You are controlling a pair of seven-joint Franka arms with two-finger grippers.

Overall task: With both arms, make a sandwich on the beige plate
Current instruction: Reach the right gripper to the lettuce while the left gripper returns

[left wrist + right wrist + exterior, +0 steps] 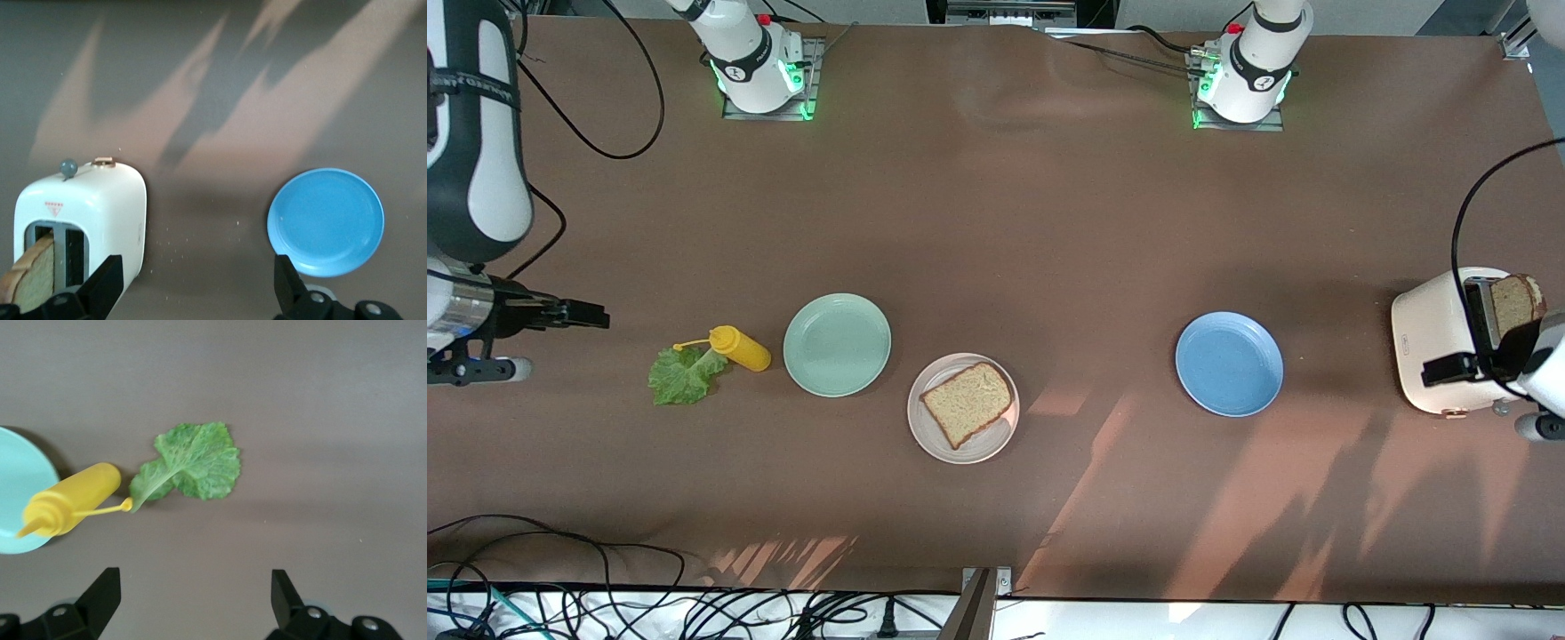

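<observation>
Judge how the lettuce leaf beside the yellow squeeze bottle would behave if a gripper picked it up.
The lettuce leaf looks thin and ruffled, so it would probably droop from the fingers. It lies flat on the table, probably making an edge hard to catch. Its stem touches the yellow squeeze bottle, which could tip over if nudged.

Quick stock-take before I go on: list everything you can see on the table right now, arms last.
beige plate: one, off-white, mid-table, nearer the front camera than the other plates.
bread slice: one, brown, lying on the beige plate.
second bread slice: one, brown, standing in the toaster slot.
toaster: one, cream, at the left arm's end.
blue plate: one, between the beige plate and the toaster.
green plate: one, mint, beside the beige plate.
mustard bottle: one, yellow, standing beside the green plate.
lettuce leaf: one, green, beside the bottle.
left gripper: open, over the toaster.
right gripper: open, above the table near the lettuce.
</observation>
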